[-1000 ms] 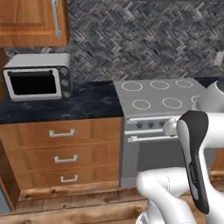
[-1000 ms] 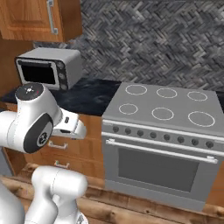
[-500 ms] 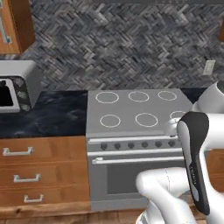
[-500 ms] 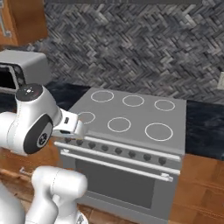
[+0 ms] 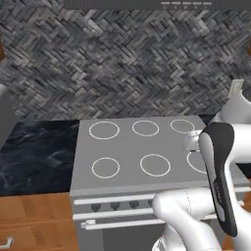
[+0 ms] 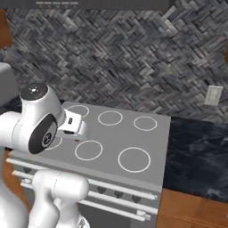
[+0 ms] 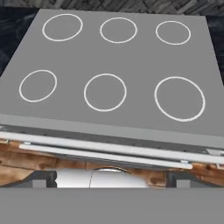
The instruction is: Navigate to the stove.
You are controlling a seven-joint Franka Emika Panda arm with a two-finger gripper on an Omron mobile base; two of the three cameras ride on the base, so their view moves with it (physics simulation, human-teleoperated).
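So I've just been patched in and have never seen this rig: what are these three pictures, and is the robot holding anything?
A white robot arm rides a driving base. Two pictures come from cameras behind it, left and right; the third looks along its gripper. All face the silver-grey stove with six white ring burners on a flat top bearing no pots. Dark marbled counter flanks it, under a grey herringbone tile wall. In the hand view the gripper's two dark finger tips sit far apart with nothing between them, so it holds nothing.

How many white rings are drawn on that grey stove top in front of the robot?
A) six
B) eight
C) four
A: the stove top carries two rows of three white ring outlines in the hand view, six in all.
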